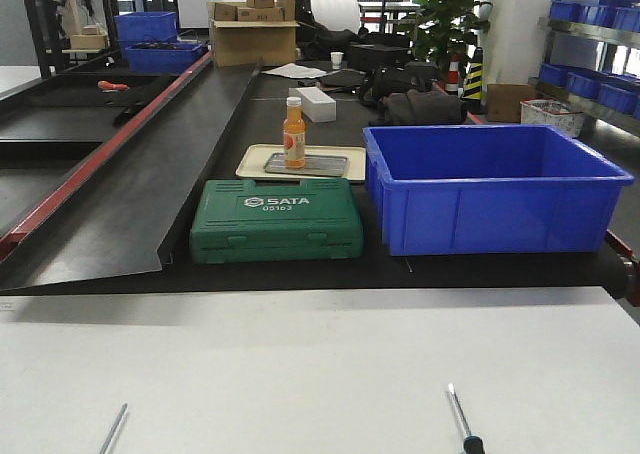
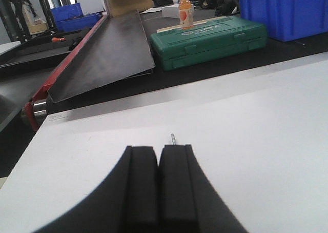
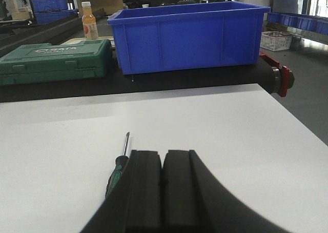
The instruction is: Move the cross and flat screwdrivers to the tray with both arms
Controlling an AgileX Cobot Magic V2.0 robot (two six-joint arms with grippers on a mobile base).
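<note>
Two slim screwdrivers with thin silver shafts lie flat on the plain white tabletop (image 1: 300, 374), well apart, one to each side, so each arm has its own item before it. Item 1, left screwdriver (image 1: 113, 429): the front view shows only the shaft, and in the left wrist view only its tip (image 2: 173, 138) peeks past the pads. Item 2, right screwdriver (image 1: 462, 422): the shaft points away from the robot, with the black, green-accented handle nearest. In the right wrist view it lies just beside the pads, on their left, not between them. Cross or flat cannot be told for either. Left gripper (image 2: 159, 150): black pads pressed together with no gap, gripping nothing. Right gripper (image 3: 163, 153): likewise clenched and empty. Judgement: each must spread its jaws before a tool can be taken. Probable destination: a shallow dull grey metal tray (image 1: 325, 164), resting on a beige plastic tray (image 1: 252, 162) on the black surface beyond the table, well apart from both tools. A small bottle of orange liquid (image 1: 293, 132) stands on its left part. A green plastic SATA tool case (image 1: 277, 219) sits just in front, so a reach likely passes over it. A deep blue plastic bin (image 1: 495, 189) stands to the right.
</note>
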